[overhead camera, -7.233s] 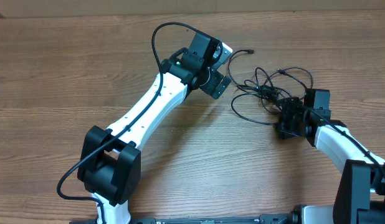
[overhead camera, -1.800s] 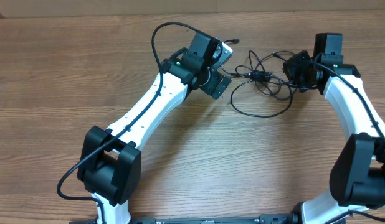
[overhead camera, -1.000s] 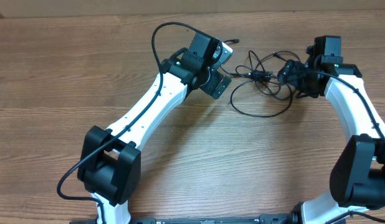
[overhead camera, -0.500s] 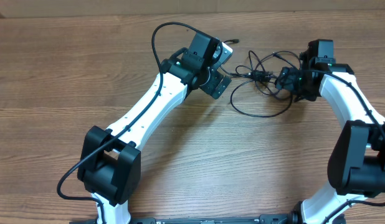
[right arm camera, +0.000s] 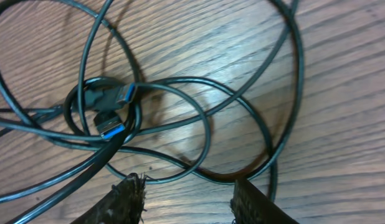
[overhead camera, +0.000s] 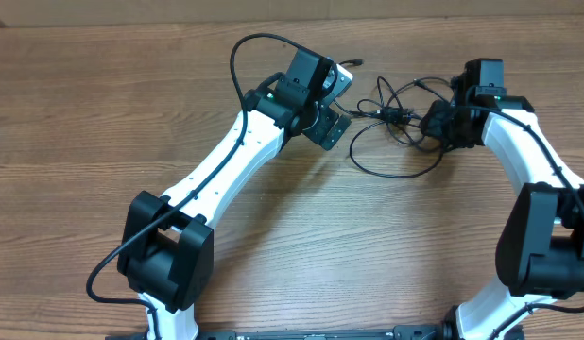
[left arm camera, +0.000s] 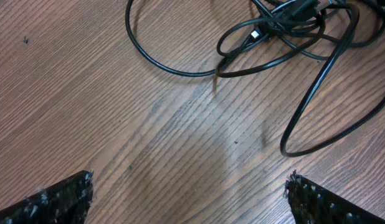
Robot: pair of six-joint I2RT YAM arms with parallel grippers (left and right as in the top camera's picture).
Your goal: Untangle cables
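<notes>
The cables (overhead camera: 398, 115) are thin black wires lying in a tangle on the wooden table, between my two grippers. A wide loop (overhead camera: 391, 176) hangs toward the front, and one plug end (overhead camera: 356, 63) lies beside the left wrist. My left gripper (overhead camera: 344, 102) is open and empty, just left of the tangle. In the left wrist view the cables (left arm camera: 273, 25) lie ahead of its gripper (left arm camera: 189, 186). My right gripper (overhead camera: 432, 121) is open at the tangle's right edge. In the right wrist view (right arm camera: 186, 193) cable loops cross just ahead of its tips, with two plugs (right arm camera: 114, 95) in the knot.
The thicker black cord (overhead camera: 237, 57) of the left arm arcs above the table at the back. The left arm (overhead camera: 226, 161) stretches diagonally across the table's middle. The table's far edge (overhead camera: 179, 21) runs along the top.
My right gripper swung up to the far right, then moved left onto the tangle's right edge. The tangle now lies farther back. The left arm has not moved.
</notes>
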